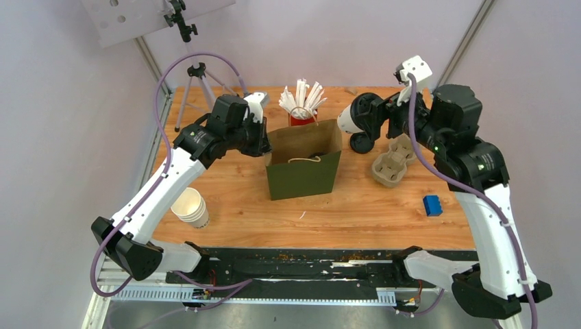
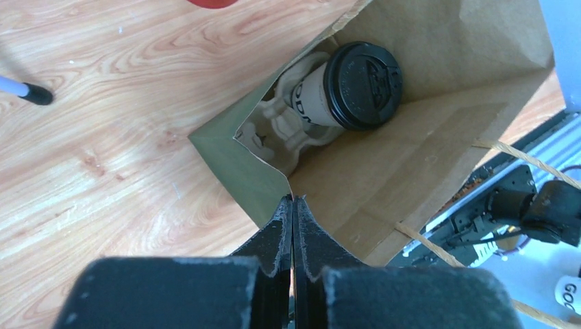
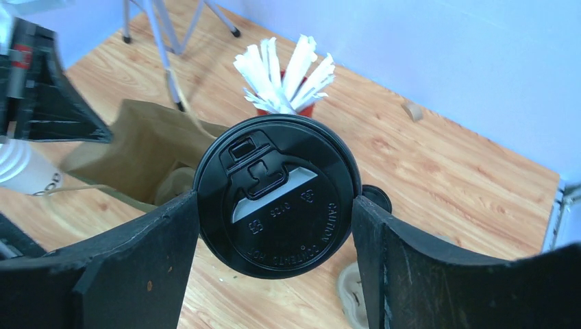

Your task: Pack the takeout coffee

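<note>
On the left, our left gripper (image 2: 293, 204) is clamped flat on the left rim of the green paper bag (image 1: 305, 177), pinching the paper so that the mouth stands open. That hold is thin. If the paper slips out, or if we tug sideways, the bag may sag shut or tip.

Inside the bag, a packed cup (image 2: 356, 86) already sits in a cardboard tray (image 2: 274, 130) and fills part of the floor. We judge that a careless descent could land on its lid and jam or upset both cups.

Just behind the bag stands the red cup of sticks (image 1: 301, 118), close enough for a low swing to topple it.

To the right, the takeout coffee (image 1: 348, 120) hangs in the air beside the bag's right edge. It lies on its side with its base pointing left. Our right gripper (image 3: 274, 205) grasps it with one finger on either side, at the lid end.

Tilted like this, the cup may leak or pop its lid under the squeeze. If it is not turned upright, it could catch the bag's right wall.
</note>
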`<action>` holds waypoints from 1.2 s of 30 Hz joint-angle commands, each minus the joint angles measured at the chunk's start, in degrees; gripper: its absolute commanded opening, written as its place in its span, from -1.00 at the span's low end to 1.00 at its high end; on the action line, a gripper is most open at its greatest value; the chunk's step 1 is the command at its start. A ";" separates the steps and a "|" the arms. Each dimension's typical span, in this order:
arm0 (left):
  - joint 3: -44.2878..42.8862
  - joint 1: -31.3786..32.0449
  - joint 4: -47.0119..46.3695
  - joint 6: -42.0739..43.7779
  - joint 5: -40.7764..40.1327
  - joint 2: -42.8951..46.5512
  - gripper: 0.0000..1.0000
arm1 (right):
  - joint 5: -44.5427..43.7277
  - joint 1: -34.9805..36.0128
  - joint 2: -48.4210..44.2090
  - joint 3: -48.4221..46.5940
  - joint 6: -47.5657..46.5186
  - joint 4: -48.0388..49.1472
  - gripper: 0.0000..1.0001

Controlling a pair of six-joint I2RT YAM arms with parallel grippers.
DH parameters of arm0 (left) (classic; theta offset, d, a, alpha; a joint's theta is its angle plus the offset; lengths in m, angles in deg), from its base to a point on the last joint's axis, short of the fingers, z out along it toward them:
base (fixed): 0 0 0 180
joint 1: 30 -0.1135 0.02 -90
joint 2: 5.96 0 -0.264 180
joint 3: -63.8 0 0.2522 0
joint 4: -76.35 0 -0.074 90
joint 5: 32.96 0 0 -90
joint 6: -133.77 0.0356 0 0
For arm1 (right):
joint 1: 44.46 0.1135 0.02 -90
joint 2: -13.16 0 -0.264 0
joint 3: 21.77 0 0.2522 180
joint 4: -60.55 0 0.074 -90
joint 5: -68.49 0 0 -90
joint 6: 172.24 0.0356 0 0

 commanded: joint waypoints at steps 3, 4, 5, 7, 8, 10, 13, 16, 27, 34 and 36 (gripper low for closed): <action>-2.56 0.03 -2.92 2.99 8.27 1.26 -1.00 | 5.80 2.48 -2.79 -2.87 2.84 -0.75 0.30; -2.70 -0.01 -3.13 3.10 8.90 1.25 -1.00 | 6.29 2.92 -3.26 -2.31 3.28 -0.18 0.30; -2.92 0.02 -3.05 2.92 9.21 1.24 -1.00 | 6.80 3.28 -3.55 -1.59 3.84 0.28 0.30; -3.26 -0.04 -3.19 2.35 9.77 1.01 -1.00 | 7.74 4.09 -3.79 -0.75 4.92 -0.07 0.29; -3.15 -0.20 -3.65 2.17 10.45 0.88 -1.00 | 8.42 4.67 -4.05 0.14 5.12 -0.08 0.29; -2.30 -0.47 -5.31 2.21 12.16 0.96 -1.00 | 9.76 6.19 -5.01 2.67 4.83 1.13 0.29; -0.88 -0.94 -7.15 2.90 15.00 1.29 -1.00 | 12.15 8.53 -5.66 5.05 2.87 3.28 0.31; -0.20 -1.17 -7.82 4.26 16.78 1.55 -1.00 | 13.04 10.39 -5.10 6.46 0.06 4.40 0.32; 0.96 -1.26 -6.13 7.96 17.61 1.77 -1.00 | 9.37 13.34 -1.66 6.45 -8.33 8.66 0.32; -2.35 -1.26 -3.47 9.59 13.26 0.10 -1.00 | 7.58 13.33 0.09 4.48 -12.10 6.84 0.32; -2.38 -1.26 -3.41 9.86 13.33 -0.05 -1.00 | 6.47 13.30 0.02 4.76 -13.18 7.63 0.32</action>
